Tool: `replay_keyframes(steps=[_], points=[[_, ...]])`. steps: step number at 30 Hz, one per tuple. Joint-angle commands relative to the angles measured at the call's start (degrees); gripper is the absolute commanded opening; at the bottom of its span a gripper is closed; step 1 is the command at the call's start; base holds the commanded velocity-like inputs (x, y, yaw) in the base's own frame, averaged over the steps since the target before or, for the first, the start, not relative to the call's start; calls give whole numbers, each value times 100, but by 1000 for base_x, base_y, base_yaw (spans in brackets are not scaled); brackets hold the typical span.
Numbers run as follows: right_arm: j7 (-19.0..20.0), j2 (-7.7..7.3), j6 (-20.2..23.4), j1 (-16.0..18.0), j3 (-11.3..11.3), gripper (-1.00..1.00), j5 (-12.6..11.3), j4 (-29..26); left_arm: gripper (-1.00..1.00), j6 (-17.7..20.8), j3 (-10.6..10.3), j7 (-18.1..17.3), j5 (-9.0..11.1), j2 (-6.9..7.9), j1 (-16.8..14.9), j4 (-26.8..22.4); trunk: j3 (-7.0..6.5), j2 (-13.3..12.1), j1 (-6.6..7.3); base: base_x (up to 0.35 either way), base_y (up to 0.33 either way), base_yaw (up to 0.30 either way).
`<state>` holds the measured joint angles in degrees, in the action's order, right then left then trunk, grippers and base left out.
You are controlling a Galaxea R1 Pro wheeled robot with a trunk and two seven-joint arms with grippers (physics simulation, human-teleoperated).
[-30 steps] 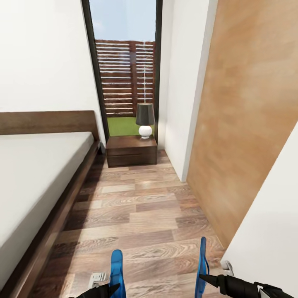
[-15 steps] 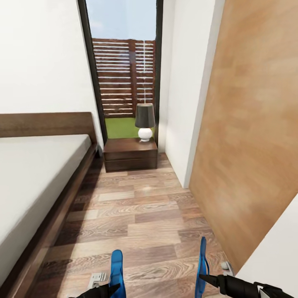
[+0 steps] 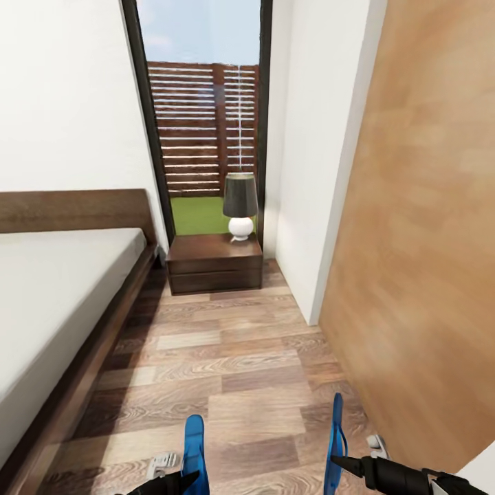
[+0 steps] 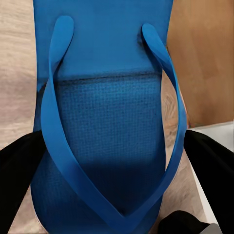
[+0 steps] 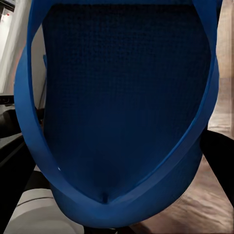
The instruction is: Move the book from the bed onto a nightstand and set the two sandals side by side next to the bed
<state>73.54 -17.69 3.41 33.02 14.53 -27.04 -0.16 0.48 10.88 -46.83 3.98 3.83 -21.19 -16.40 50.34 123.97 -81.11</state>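
Sandals (image 3: 194, 447) clamped in both grippers (image 3: 189, 476)

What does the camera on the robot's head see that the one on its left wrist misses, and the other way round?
The head view takes in the bed, the nightstand with its lamp, the window and both sandals. The left wrist view gives a close look at the left sandal's straps and textured sole. Both show that sandal, the wood floor and the black fingers.
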Motion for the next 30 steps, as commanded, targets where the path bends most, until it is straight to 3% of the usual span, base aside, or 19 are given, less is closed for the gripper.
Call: replay_keyframes(steps=[1,30], points=[[19,-3,37,3,33,-100,-56,-2,-100,4,4,-19,32,2,-5,5,5,2,-2,329,0,0],[20,3,37,3,33,-100,-56,-2,-100,4,9,-19,32,4,-4,5,5,2,-2,329,0,0]])
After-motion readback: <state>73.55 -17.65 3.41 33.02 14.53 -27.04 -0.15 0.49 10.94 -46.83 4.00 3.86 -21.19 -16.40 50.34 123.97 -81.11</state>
